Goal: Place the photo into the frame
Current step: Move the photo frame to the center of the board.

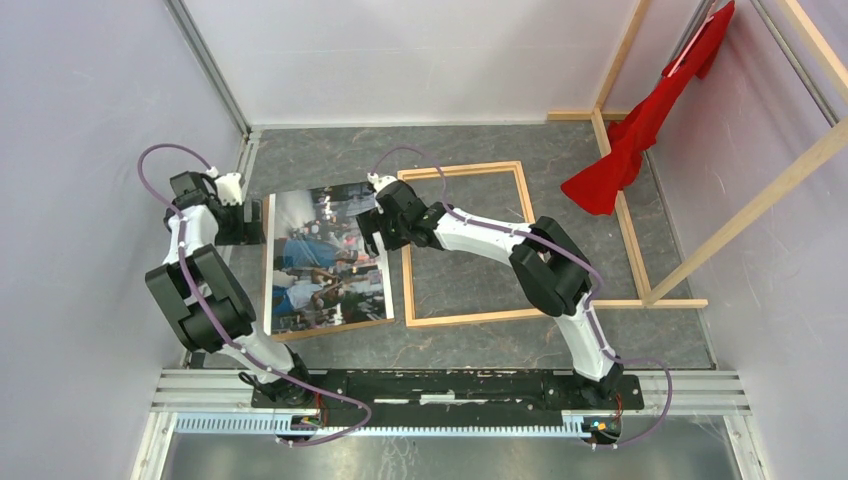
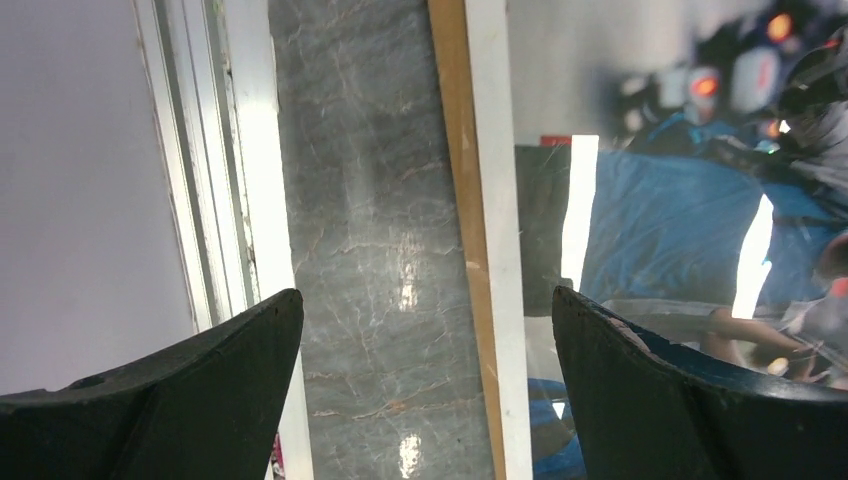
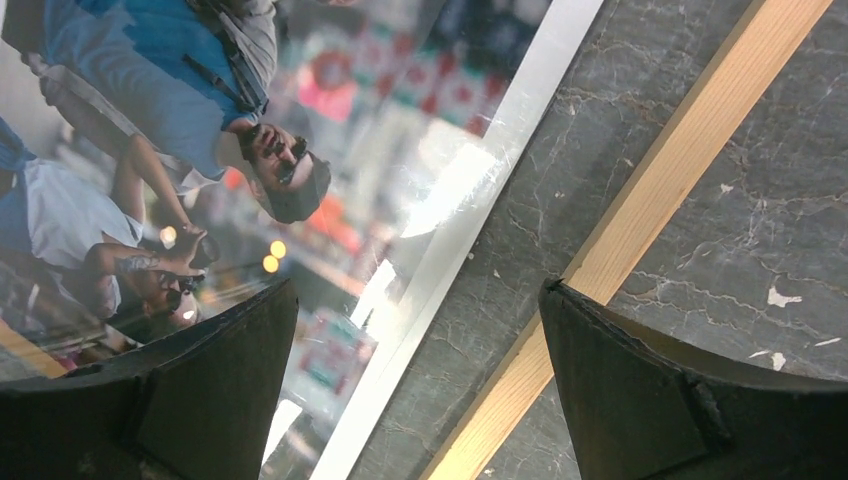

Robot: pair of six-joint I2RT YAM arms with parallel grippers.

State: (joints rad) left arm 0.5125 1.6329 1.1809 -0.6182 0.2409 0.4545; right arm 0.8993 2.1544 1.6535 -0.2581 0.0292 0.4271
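- Grey marbled worktop [image 1: 480, 345], closed in by pale walls [image 1: 100, 150]; both arm bases are bolted at the near edge.
- Large glossy colour photo of a street crowd [image 1: 325, 265] lies face up on a plain brown backing board [image 1: 330, 329], left of centre and not yet in the frame.
- Left jaws stand wide apart and hold nothing. They straddle the photo's left edge, one finger over the bare stone and one over the print.
- Right jaws are also fully spread and empty. One finger is over the photo's right margin, the other over the thin light-wood rectangular frame [image 1: 470, 317] just beside it.
- Risk: closing here could pinch board and print together, or crease the thin sheet. Its glossy face looks likely to slip.
- Risk: the right-hand finger could snag the frame's left rail and drag it.
- Room: only a narrow strip of stone separates the board from the left wall rail [image 2: 215, 200], so the left arm [image 1: 200, 290] has little room.
- Farther right stand pale timber rack beams [image 1: 740, 215] with a red cloth [image 1: 650, 120] draped on them, well apart. The frame's interior is open stone.
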